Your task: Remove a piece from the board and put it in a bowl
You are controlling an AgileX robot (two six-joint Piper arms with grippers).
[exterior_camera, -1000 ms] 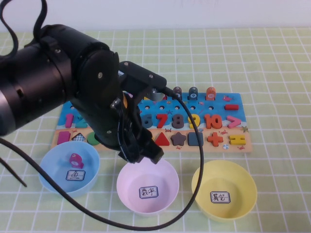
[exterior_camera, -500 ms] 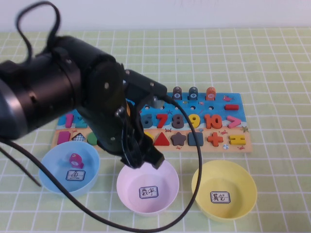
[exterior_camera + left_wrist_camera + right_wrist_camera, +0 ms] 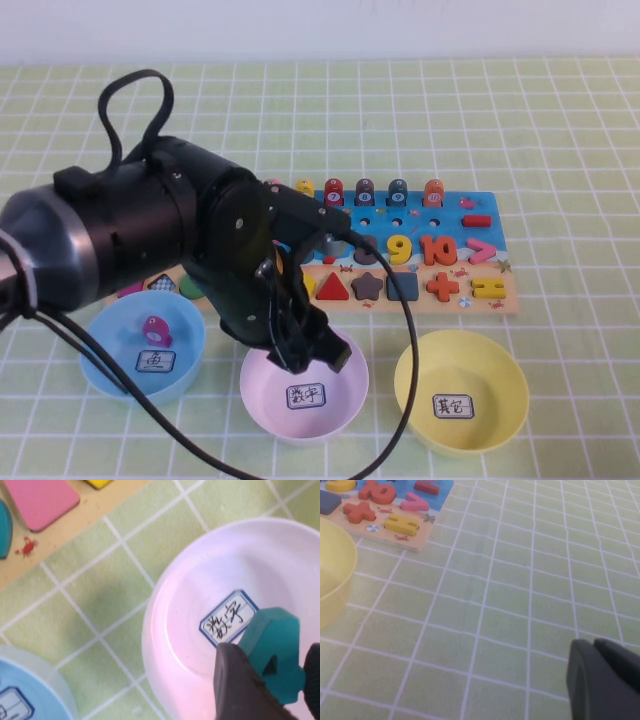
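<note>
Now the left gripper (image 3: 272, 680) hangs over the pink bowl (image 3: 304, 383), clamped on a teal piece (image 3: 272, 652) which is above the label inside that bowl. On the table (image 3: 560, 150), the puzzle board (image 3: 400, 255) lies just behind three bowls: blue bowl (image 3: 143, 350), pink, and yellow bowl (image 3: 461, 390). A small pink piece (image 3: 153, 327) lies in the blue one. The right gripper (image 3: 605, 680) is low over bare table beside the board; its fingers seem pressed together, though only partly seen.
</note>
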